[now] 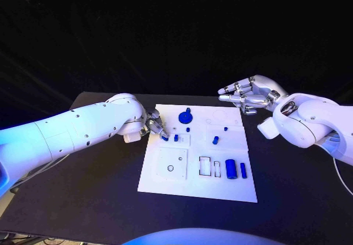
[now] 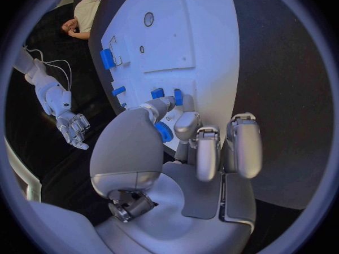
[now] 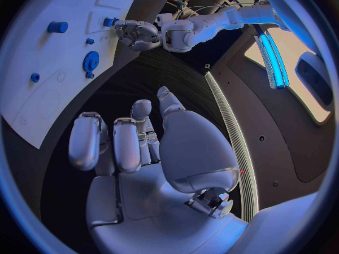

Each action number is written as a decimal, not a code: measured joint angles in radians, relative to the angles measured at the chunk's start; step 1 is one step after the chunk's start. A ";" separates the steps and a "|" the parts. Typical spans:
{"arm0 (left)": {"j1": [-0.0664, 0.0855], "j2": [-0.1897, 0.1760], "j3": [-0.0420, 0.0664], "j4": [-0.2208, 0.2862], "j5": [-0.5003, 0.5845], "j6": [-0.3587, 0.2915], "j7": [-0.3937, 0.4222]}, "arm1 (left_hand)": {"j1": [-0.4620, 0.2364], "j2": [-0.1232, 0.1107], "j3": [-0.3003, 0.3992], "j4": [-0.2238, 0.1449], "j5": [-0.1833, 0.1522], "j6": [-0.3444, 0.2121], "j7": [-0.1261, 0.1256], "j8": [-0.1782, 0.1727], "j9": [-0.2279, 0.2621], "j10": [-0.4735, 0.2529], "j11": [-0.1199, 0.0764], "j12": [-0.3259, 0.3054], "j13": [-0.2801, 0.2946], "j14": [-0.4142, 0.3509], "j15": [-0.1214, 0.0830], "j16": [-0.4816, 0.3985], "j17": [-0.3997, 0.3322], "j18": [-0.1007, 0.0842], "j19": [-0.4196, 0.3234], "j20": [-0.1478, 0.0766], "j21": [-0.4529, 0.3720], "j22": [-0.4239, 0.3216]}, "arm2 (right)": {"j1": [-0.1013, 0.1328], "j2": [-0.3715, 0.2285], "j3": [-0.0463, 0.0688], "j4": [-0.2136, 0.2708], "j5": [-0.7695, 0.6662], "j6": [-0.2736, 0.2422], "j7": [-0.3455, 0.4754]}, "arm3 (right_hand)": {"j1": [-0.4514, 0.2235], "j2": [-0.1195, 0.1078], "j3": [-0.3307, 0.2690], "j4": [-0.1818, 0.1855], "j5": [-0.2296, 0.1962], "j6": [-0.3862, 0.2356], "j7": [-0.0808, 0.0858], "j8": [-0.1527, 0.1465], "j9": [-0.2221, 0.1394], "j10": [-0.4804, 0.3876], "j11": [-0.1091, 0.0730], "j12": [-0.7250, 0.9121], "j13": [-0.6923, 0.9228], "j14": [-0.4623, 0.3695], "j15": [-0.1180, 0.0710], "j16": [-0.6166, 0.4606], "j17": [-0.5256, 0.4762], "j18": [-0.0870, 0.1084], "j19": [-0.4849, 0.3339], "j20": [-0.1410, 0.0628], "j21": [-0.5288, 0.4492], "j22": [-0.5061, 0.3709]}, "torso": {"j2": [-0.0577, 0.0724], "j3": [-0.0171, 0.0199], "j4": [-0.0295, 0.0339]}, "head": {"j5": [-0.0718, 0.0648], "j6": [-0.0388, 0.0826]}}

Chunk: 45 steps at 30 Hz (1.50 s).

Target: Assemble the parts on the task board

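Lying flat at the centre of the black table point(image 1: 88, 204), the task board point(image 1: 198, 190) carries several blue parts: a gear point(image 1: 185, 118) near its far edge and a cylinder point(image 1: 231, 169) toward its near right. Left hand point(image 1: 156, 126) pinches a small blue part point(image 2: 163, 132) at the board's left edge. Right hand point(image 1: 249, 94) hovers off the far right corner, fingers loosely spread, holding nothing.

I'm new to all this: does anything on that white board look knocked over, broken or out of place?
Nothing stands out. The task board lies flat on the black table, and its blue parts, like the gear and cylinder, sit neatly on it. Nothing looks spilled or damaged.
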<state>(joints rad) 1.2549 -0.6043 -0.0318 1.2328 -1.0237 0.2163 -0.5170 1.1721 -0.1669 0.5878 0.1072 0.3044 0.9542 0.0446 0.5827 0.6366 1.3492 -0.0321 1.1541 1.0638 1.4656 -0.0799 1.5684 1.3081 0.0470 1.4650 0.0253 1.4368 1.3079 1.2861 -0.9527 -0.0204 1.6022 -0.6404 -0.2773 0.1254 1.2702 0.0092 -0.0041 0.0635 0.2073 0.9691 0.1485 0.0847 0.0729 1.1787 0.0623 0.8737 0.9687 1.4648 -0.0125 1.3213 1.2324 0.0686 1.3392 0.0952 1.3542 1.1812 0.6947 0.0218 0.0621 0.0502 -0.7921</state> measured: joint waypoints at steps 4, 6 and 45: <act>0.000 0.000 0.000 0.000 -0.001 0.000 0.000 | 0.000 0.000 0.000 0.000 0.000 0.000 0.000 0.000 0.000 0.000 0.000 0.000 0.002 0.000 0.000 0.000 0.000 0.000 0.000 0.000 0.000 0.000 | 0.000 0.000 0.000 0.000 0.000 0.000 0.000 | 0.000 0.000 0.000 0.000 0.000 0.000 0.000 0.000 0.000 0.000 0.000 0.000 0.000 0.000 0.000 0.000 0.000 0.000 0.000 0.000 0.000 0.000 | 0.000 -0.0003 0.0000 | -0.001 0.000; 0.000 0.001 0.000 -0.001 -0.002 0.000 -0.001 | 0.000 0.000 0.000 0.000 0.000 0.000 0.000 0.000 0.000 0.000 0.000 0.000 0.002 0.000 0.000 0.000 0.000 0.000 0.000 0.000 0.000 0.000 | 0.000 0.000 0.000 0.000 0.000 0.000 0.000 | 0.000 0.000 0.000 0.000 0.000 0.000 0.000 0.000 0.000 0.000 0.000 0.000 0.000 0.000 0.000 0.000 0.000 0.000 0.000 0.000 0.000 0.000 | 0.000 -0.0003 0.0001 | -0.001 0.000; 0.005 0.029 0.003 -0.019 -0.021 0.015 -0.061 | -0.114 0.037 -0.040 -0.038 0.000 0.072 -0.018 -0.035 -0.050 0.052 -0.023 0.054 0.075 0.000 -0.015 0.000 0.000 0.000 0.000 -0.014 0.019 0.000 | 0.000 -0.006 0.000 0.006 0.000 0.000 0.001 | 0.000 0.000 -0.003 -0.003 0.004 0.000 0.000 0.000 0.000 0.000 0.000 0.000 -0.002 0.000 0.000 0.000 0.000 0.000 0.000 0.000 -0.004 -0.001 | 0.000 0.0003 -0.0006 | -0.006 -0.008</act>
<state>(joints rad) 1.2596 -0.5754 -0.0288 1.2142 -1.0451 0.2311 -0.5783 1.0581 -0.1295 0.5481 0.0695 0.3044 1.0262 0.0263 0.5481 0.5864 1.4011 -0.0554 1.2082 1.1388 1.4658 -0.0946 1.5684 1.3076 0.0471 1.4651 0.0108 1.4560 1.3076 1.2861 -0.9592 -0.0206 1.6083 -0.6402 -0.2770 0.1267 1.2702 0.0091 -0.0068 0.0606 0.2113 0.9691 0.1485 0.0847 0.0729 1.1787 0.0623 0.8737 0.9672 1.4648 -0.0125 1.3213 1.2323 0.0686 1.3392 0.0952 1.3502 1.1798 0.6950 0.0221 0.0616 0.0440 -0.8005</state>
